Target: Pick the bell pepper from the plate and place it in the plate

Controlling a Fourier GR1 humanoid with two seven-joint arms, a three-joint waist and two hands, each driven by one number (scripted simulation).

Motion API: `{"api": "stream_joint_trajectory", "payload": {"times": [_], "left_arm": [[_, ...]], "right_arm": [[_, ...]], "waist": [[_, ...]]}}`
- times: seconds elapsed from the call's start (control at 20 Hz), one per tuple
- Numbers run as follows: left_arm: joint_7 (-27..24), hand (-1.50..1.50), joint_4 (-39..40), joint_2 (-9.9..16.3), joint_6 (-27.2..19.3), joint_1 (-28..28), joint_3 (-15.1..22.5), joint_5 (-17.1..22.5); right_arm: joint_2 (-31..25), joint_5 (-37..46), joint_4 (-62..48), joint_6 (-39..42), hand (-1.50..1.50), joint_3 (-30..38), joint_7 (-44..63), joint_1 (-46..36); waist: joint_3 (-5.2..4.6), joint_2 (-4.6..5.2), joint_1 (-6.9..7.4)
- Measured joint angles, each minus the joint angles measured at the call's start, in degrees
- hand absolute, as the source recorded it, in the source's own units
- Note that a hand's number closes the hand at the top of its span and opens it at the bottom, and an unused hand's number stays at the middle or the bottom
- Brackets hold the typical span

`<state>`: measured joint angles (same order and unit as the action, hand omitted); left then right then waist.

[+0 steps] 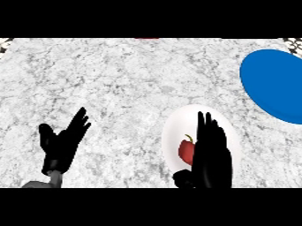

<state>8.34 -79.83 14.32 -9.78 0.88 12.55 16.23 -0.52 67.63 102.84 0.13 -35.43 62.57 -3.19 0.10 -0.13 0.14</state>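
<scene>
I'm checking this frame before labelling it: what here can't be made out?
- Bell pepper, head view: its right side is hidden behind the right hand.
- White plate: partly covered by that hand.
- Blue plate: cut off by the right edge.
- Red thing at the top edge: too cropped to identify.

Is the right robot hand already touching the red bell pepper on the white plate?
Cannot tell. In the head view the right robot hand overlaps the bell pepper, hiding any contact or gap.

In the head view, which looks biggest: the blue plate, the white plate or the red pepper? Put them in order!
1. Blue plate, though it is cut off at the right edge.
2. White plate, partly hidden by the right robot hand.
3. Red pepper, smallest by far, also half hidden by that hand.
</scene>
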Motion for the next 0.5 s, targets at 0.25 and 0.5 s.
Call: {"api": "stream_joint_trajectory", "payload": {"times": [0.25, 0.5], "left_arm": [[1.0, 0.0, -1.0, -0.8, -0.1, -0.8, -0.1, -0.7], [2.1, 0.0, -1.9, -1.5, 0.0, -1.1, -0.2, -1.9]], "right_arm": [[0.0, 1.2, -4.2, -0.7, -1.5, 0.7, 0.4, -1.0], [0.1, 0.6, -6.7, -1.1, -1.5, 2.0, -0.3, -1.2]], "waist": [[0.02, 0.0, 0.04], [-0.01, 0.03, 0.01]]}}
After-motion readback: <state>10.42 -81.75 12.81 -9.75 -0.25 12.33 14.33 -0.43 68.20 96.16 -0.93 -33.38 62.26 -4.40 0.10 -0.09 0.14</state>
